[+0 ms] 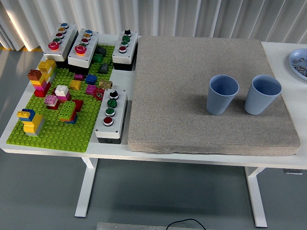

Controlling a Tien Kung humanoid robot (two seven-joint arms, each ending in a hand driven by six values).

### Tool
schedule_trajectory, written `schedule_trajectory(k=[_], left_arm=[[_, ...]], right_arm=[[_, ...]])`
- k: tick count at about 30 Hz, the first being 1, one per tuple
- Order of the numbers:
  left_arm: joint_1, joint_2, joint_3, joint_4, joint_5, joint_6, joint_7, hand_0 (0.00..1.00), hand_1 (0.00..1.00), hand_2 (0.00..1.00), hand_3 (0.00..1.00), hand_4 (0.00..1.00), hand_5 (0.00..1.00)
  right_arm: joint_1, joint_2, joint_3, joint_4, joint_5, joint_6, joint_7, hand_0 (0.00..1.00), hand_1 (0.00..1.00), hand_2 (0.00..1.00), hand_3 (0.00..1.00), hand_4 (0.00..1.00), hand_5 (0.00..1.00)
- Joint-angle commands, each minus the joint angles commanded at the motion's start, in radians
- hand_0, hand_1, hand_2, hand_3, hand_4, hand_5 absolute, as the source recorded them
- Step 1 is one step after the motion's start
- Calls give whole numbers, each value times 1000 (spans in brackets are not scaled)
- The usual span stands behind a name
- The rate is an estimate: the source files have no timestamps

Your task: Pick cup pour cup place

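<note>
Neither of the robot's hands shows anywhere over the table, so how far either one is open, or whether it has hold of anything, cannot be told, and with no hand to measure from, places are given from the near edge, where the arms would come in. Closest to the right arm's side stand two pale blue ribbed plastic cups, the right cup [262,94] and the left cup [222,94], both upright, mouths open, near each other but apart on the grey felt-like mat [192,67] that covers most of the white table [53,148]; they look staged as a pair, one to lift and tip, one to receive, and the mat probably keeps them from sliding (what, if anything, is inside either cup is not clear). No step of the task appears begun: nothing is lifted or tilted. Farther out on the right, at the table's far corner, a light blue plate [298,62] holding small dark pieces is cut off by the edge. On the left arm's side lies a green studded building-brick baseplate [53,129] with coloured bricks stacked on it, ringed by grey push-button boxes [111,115], well apart from the cups
</note>
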Motion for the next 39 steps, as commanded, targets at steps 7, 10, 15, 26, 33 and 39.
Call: schedule_trajectory(k=[7, 10, 15, 26, 33, 39], left_arm=[[1, 1, -4, 0, 4, 1, 0, 732, 779, 821, 681, 511, 944], [2, 1, -7, 0, 7, 2, 0, 732, 779, 821, 681, 511, 944], [2, 1, -15, 0, 16, 2, 3, 732, 779, 821, 681, 511, 945], [4, 1, -23, 0, 26, 3, 5, 732, 778, 821, 681, 511, 944], [6, 1, -20, 0, 21, 4, 5, 732, 778, 822, 681, 511, 945], [10, 0, -35, 0, 31, 6, 5, 732, 778, 821, 681, 512, 944]], right_arm=[[1, 0, -1, 1, 1, 2, -2, 949, 841, 857, 867, 786, 998], [1, 1, -4, 0, 4, 2, -2, 949, 841, 857, 867, 786, 998], [2, 3, -7, 0, 4, 4, -2, 950, 841, 858, 867, 786, 998], [2, 2, -6, 2, 3, 8, -6, 951, 842, 857, 867, 783, 998], [2, 3, -9, 2, 0, 8, -7, 950, 843, 858, 867, 779, 998], [-1, 5, -11, 1, -1, 11, -10, 951, 843, 858, 868, 779, 998]])
